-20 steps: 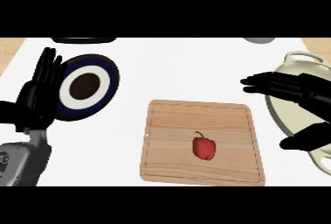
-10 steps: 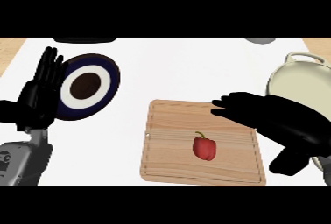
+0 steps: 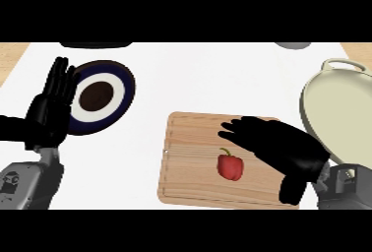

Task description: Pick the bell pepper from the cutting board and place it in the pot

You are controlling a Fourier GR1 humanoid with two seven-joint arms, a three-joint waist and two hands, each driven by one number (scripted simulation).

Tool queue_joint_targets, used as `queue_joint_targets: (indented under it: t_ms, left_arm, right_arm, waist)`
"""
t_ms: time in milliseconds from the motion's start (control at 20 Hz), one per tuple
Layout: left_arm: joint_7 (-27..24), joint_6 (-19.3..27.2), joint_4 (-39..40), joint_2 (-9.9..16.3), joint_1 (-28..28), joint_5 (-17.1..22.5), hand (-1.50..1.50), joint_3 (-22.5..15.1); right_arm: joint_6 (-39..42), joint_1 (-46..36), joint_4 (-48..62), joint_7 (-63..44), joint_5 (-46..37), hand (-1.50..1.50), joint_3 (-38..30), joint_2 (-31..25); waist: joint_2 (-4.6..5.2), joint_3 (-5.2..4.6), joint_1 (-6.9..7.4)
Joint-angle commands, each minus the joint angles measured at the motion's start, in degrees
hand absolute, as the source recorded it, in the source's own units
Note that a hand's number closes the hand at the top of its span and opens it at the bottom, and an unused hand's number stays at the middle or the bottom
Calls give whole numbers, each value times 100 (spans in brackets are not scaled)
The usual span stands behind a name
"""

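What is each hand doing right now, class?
Left hand: open, resting, holding nothing.
Right hand: open above the cutting board, holding nothing.

The bell pepper was red with a green stem. The cutting board was pale wood with a visible grain. The pot was cream, inside and out. The plate carried a dark navy rim, a white ring and a dark brown centre. The counter was white, with tan wood at both far edges. Both the left hand and the right hand were black; the forearms were grey.
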State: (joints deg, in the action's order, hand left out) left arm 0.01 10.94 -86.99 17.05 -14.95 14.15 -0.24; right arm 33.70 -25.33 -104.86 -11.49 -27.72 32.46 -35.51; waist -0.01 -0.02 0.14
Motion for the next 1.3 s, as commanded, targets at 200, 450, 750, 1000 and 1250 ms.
queue_joint_targets:
  t_ms: [200,450,750,1000,1250]
  left_arm:
    - [-126,-274,57,-83,54,-132,0,210]
    - [270,0,60,-312,-323,-321,0,153]
    - [35,-286,144,-260,-120,-325,0,394]
    - [87,-273,-36,-385,-74,-476,0,320]
    - [322,-562,99,-323,-270,-268,0,568]
  right_arm:
    - [-179,570,183,546,-1136,-150,129,590]
    - [-524,586,778,1211,-1646,-150,87,920]
    - [-170,830,444,700,-2216,-150,-20,1119]
    - [-652,1125,1012,828,-2813,-150,179,1512]
    - [-663,801,1624,1256,-3100,-150,-71,1930]
  waist:
    - [1,3,-6]
    - [4,4,-12]
    - [0,2,-25]
    - [1,3,-20]
    - [2,2,-11]
